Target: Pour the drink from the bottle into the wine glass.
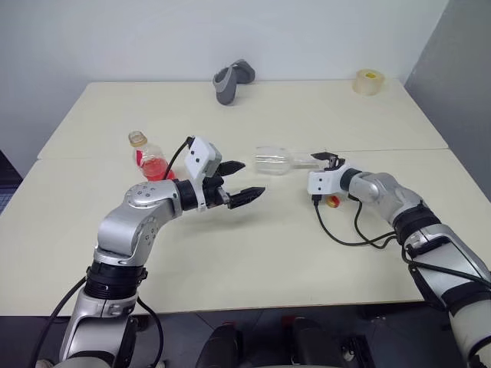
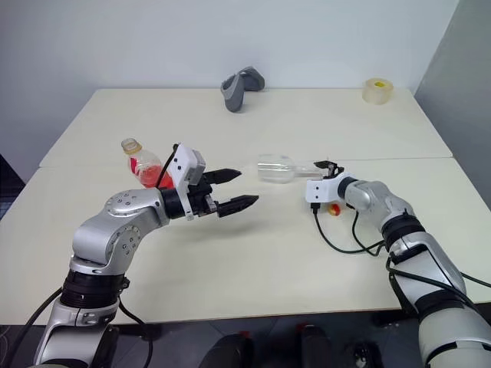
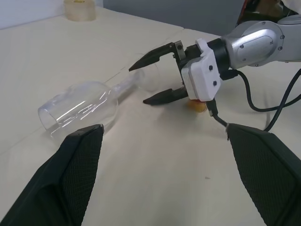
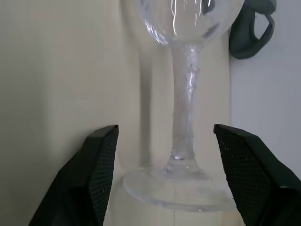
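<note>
On the table (image 1: 253, 261), glass (image 1: 274, 161) lying on its side, foot toward right pincer (image 3: 157, 77), whose jaws gape wide around the stem without gripping. Likely meant to stand it up before pouring. Left pincer (image 1: 239, 180) wide too, holding nothing, hovering near uncapped bottle (image 1: 151, 159) with drink (image 1: 156, 169) low inside.

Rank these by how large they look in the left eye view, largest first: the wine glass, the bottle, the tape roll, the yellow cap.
1. wine glass, lying on its side
2. bottle, close to the glass in apparent size and partly hidden by the left arm, so this order is unsure
3. tape roll, though it sits farthest away
4. yellow cap
</note>
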Robot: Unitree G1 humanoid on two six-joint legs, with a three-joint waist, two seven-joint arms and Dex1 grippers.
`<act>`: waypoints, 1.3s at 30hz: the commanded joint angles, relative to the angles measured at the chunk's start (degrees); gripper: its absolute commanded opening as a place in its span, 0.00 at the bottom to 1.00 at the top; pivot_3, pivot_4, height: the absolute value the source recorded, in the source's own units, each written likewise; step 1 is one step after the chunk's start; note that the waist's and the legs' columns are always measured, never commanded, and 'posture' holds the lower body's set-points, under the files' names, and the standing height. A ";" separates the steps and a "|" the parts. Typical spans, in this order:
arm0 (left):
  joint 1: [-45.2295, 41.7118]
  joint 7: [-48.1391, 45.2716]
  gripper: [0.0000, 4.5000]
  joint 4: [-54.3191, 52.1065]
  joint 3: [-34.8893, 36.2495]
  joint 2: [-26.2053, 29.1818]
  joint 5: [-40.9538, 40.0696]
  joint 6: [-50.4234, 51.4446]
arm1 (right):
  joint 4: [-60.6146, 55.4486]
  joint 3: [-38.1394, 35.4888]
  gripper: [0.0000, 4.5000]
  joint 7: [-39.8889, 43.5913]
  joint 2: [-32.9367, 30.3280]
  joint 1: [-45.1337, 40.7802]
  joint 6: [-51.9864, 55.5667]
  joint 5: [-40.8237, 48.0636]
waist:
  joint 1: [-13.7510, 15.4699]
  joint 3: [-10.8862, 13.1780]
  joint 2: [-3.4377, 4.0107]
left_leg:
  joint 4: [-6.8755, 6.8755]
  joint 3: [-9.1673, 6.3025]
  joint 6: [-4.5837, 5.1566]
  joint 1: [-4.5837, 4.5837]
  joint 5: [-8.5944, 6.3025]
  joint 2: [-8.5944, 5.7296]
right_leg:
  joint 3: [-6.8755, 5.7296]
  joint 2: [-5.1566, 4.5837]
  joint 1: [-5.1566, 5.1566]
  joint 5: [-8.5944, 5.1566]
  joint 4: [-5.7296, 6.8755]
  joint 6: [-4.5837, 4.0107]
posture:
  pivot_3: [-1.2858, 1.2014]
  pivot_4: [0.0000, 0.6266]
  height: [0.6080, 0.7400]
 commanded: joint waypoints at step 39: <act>1.15 1.38 1.00 -3.46 5.23 2.99 -0.81 -2.34 | 10.10 2.36 0.03 -6.35 10.62 -10.42 2.35 -0.07 | -0.28 -0.01 0.03 | -0.04 -0.03 -0.01 -0.02 0.00 -0.02 | 0.02 0.00 -0.11 0.00 0.02 -0.01 | 0.52 0.24 1.00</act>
